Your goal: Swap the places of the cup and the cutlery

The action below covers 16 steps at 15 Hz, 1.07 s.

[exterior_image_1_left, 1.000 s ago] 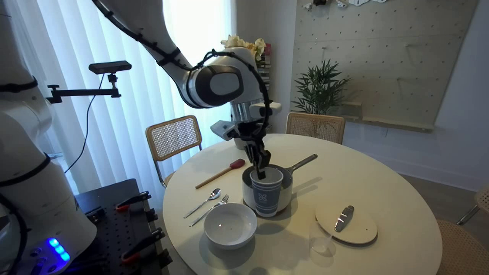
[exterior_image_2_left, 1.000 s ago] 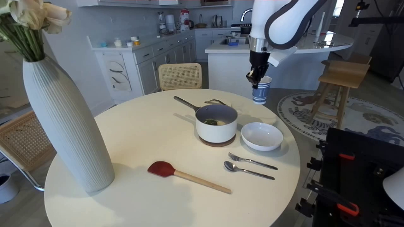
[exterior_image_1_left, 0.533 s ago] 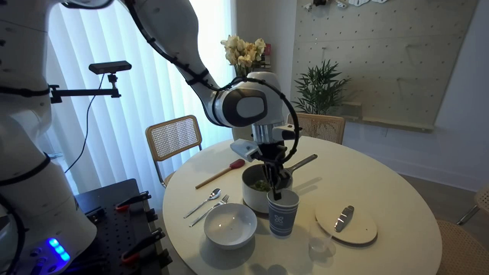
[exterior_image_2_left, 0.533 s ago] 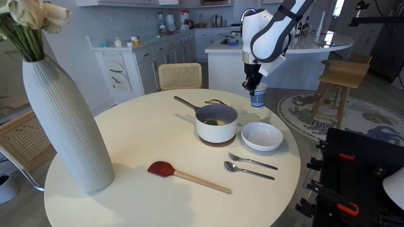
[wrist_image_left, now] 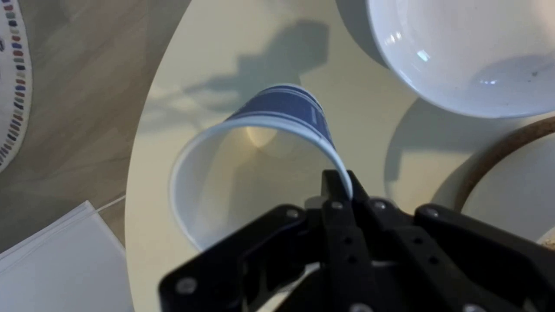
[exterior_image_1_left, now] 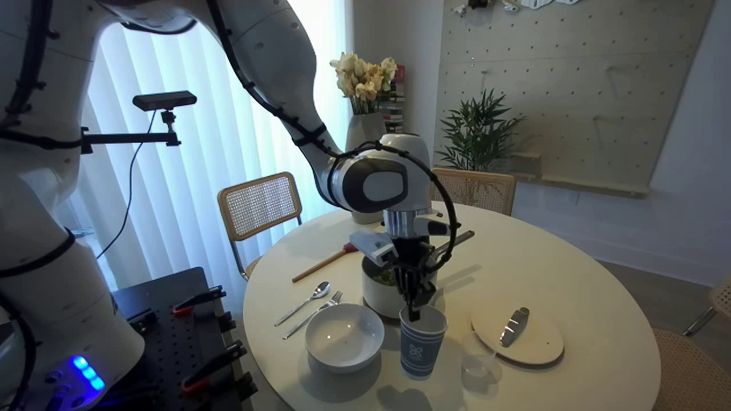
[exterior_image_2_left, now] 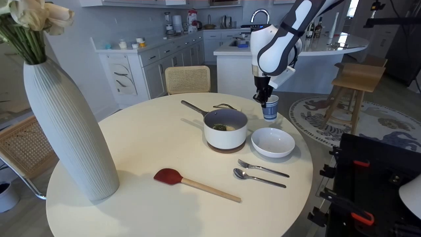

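Pinched by the near rim, the blue-and-white paper cup (exterior_image_1_left: 421, 349) hangs from my gripper (exterior_image_1_left: 414, 315), which is shut on its wall. In the wrist view the cup (wrist_image_left: 286, 102) tilts away, one fingertip inside its rim and one outside. Its base appears slightly above the tabletop, beside the bowl; contact with the table is hard to judge. The cutlery lies on the table on the bowl's far side from the cup: a silver fork (exterior_image_2_left: 269, 170) and a silver spoon (exterior_image_2_left: 240, 173), side by side and roughly parallel.
A white bowl (exterior_image_1_left: 344, 337) and a white pot (exterior_image_2_left: 225, 136) on a brown trivet flank the cup. A clear glass (exterior_image_1_left: 478, 365) and a round board (exterior_image_1_left: 542, 342) with a metal utensil (exterior_image_1_left: 515, 326) stand near it. A red spatula (exterior_image_2_left: 169, 176) and tall vase (exterior_image_2_left: 72, 131) are farther off.
The gripper has come down with the cup in its hold, from in front of the pot to lower, between bowl and clear glass. The fork, spoon, bowl and pot have stayed put.
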Available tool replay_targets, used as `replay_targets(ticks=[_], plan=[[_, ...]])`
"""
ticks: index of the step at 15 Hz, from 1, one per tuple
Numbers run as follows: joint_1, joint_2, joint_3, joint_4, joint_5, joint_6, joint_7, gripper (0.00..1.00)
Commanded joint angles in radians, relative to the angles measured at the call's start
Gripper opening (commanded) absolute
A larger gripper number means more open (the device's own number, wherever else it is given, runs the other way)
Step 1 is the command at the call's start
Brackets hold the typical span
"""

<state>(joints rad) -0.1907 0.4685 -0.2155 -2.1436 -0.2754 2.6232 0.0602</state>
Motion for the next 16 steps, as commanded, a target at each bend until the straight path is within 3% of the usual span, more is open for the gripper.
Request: replay_targets(ticks=[1, 7, 16], plan=[[-0.01, 0.02, 0.003, 0.007, 0.039, 0.002, -0.047, 0.01], [-0.019, 0.048, 0.002, -0.004, 0.06, 0.032, -0.072, 0.01], [-0.028, 0.082, 0.006, -0.052, 0.065, 0.195, -0.082, 0.01]])
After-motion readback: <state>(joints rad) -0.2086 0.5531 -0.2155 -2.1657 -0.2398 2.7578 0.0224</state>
